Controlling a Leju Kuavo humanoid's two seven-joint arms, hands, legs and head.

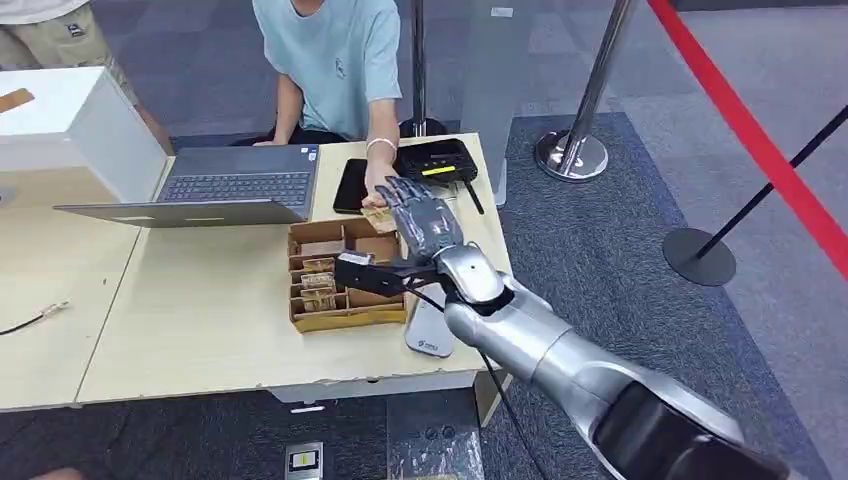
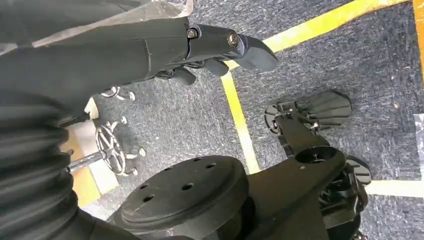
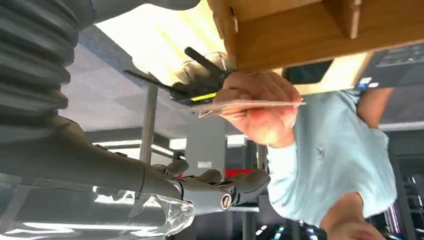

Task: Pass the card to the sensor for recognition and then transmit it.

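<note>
The handover is not yet made: the card [image 3: 250, 105] is gripped by a person's hand [image 3: 262, 112] at twelve o'clock of the right hand [image 1: 425, 220], whose spread fingers hold nothing; the left hand [image 2: 220, 47] hangs half-curled, empty.

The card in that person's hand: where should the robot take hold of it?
Probably the free edge of the card that sticks out past the person's hand, toward the robot. It lies flat and thin, so the right hand would best come straight on, fingers pinching its two faces.
</note>
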